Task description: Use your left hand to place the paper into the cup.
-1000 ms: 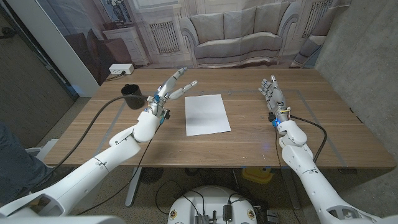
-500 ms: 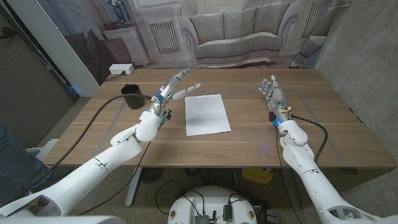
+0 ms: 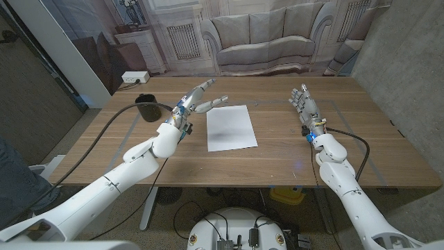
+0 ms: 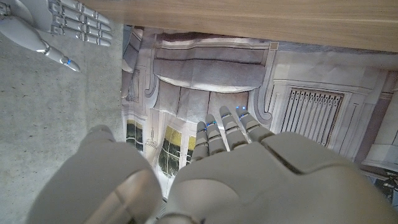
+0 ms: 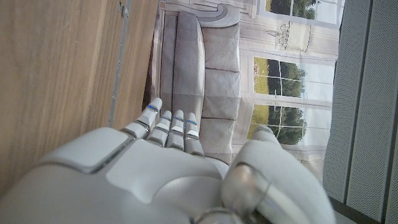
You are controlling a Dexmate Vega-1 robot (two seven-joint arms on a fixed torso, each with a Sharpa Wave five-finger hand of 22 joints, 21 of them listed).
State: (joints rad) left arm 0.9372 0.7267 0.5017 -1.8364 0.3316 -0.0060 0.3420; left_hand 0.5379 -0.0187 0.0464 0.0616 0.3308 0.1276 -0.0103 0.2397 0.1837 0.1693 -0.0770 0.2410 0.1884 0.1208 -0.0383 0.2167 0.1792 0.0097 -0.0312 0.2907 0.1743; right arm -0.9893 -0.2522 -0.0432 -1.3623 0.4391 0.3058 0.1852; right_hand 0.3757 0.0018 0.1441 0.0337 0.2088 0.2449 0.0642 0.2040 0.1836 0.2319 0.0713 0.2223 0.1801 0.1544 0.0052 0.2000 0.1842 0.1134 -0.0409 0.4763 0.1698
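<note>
Seen from the head camera, two white robot arms reach in over a wooden tabletop (image 3: 277,163). The left robot hand (image 3: 193,103) is raised above the wood with its fingers spread wide and holding nothing; its fingertips (image 3: 220,98) point toward the tabletop's far edge. The paper (image 3: 231,127), a blank white sheet, lies flat on the tabletop just to the right of this robot hand. A black cup (image 3: 146,107) stands upright on the other side of the left robot hand, near the tabletop's left edge, with a black cable running past it.

The right robot hand (image 3: 304,106) is well apart from the sheet, on the right, palm upright, fingers straight and close together, holding nothing.

Beyond the tabletop's far edge hangs a backdrop picturing a grey sofa (image 3: 263,43) and panelled walls.
</note>
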